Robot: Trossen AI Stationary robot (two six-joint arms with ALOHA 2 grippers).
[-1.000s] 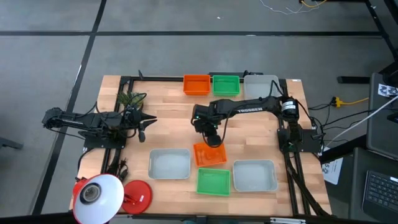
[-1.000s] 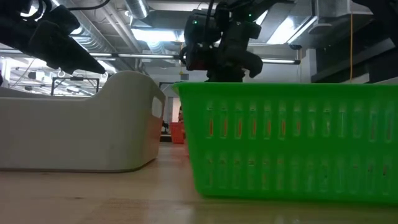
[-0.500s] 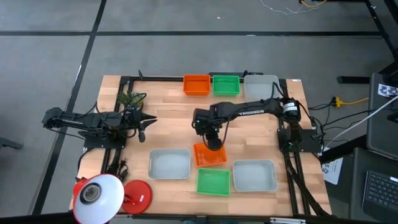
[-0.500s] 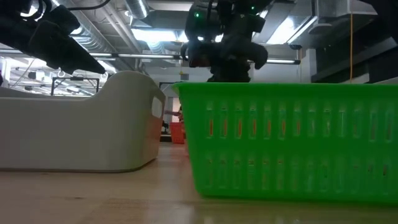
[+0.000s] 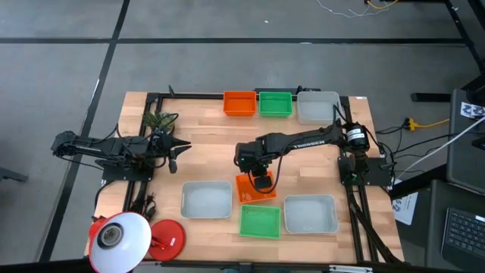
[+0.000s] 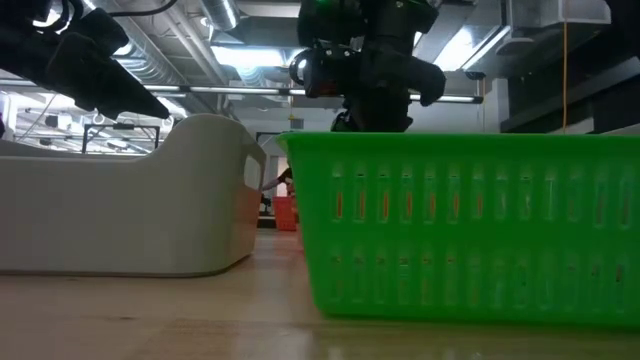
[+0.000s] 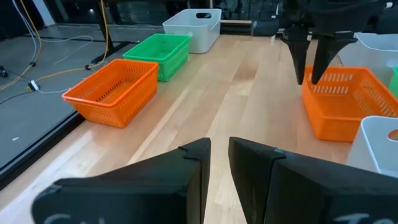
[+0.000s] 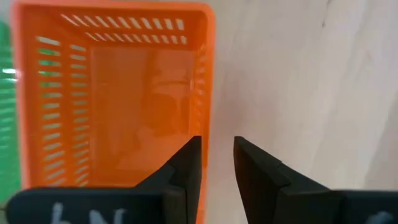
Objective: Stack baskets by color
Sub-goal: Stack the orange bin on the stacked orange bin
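Right now we see the right gripper (image 5: 260,180) low over the orange basket (image 5: 255,189) near the table's front middle, its jaws slightly spread and straddling that basket's side wall, though we cannot tell whether they touch it. Just beside it sit a green basket (image 5: 260,221) and two grey-white baskets (image 5: 206,200). The left gripper (image 5: 182,149) waits at the left, jaws narrowly parted, holding nothing.

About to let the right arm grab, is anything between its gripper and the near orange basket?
Nothing visible. The right gripper hangs open directly over the side wall of the near orange basket, one finger to each side, with only air between.
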